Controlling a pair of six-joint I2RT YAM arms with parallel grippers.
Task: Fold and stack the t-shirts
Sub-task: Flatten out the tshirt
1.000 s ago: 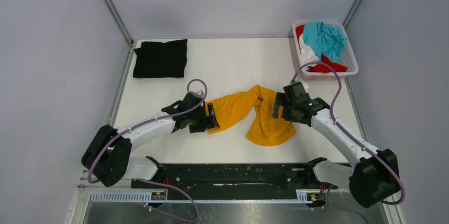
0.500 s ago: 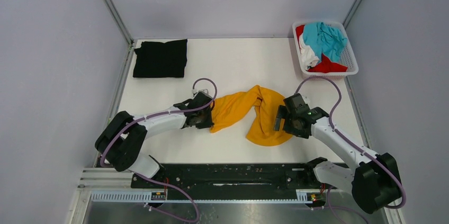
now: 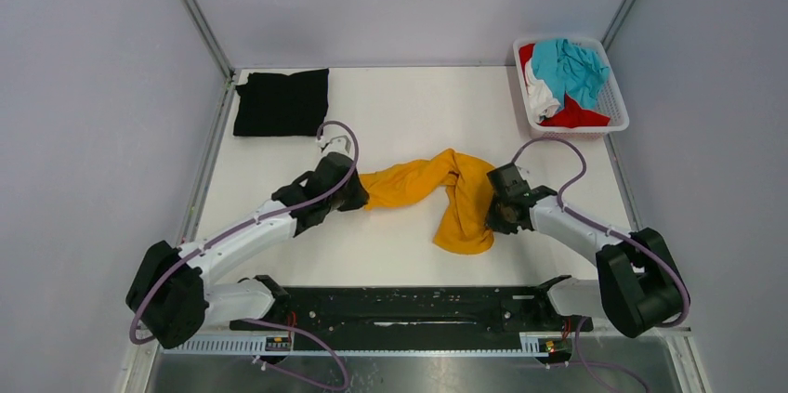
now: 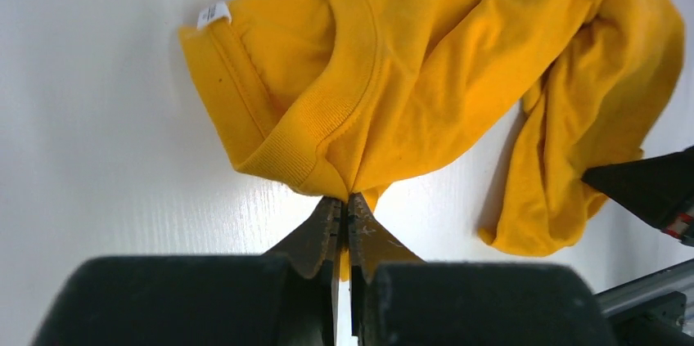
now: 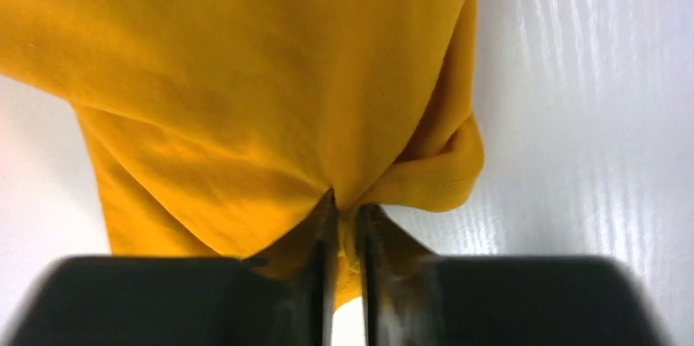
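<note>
A crumpled orange-yellow t-shirt [image 3: 437,190] lies mid-table. My left gripper [image 3: 356,190] is shut on its left end, pinching cloth beside the ribbed collar [image 4: 327,109] at the gripper [image 4: 344,199]. My right gripper [image 3: 490,209] is shut on the shirt's right side, a fold of cloth [image 5: 245,109] squeezed at the gripper [image 5: 347,203]. A folded black t-shirt [image 3: 282,102] lies at the back left. Teal [image 3: 569,66], red [image 3: 574,116] and white [image 3: 536,96] t-shirts are bunched in the basket.
The white slotted basket [image 3: 616,110] stands at the back right corner. Grey walls close in the table on three sides. A black rail [image 3: 409,307] with both arm bases runs along the near edge.
Both grippers have shut on the orange-yellow shirt, the left first. The left arm has lifted its end and moved slightly back; the right has moved in against the shirt's right side.
</note>
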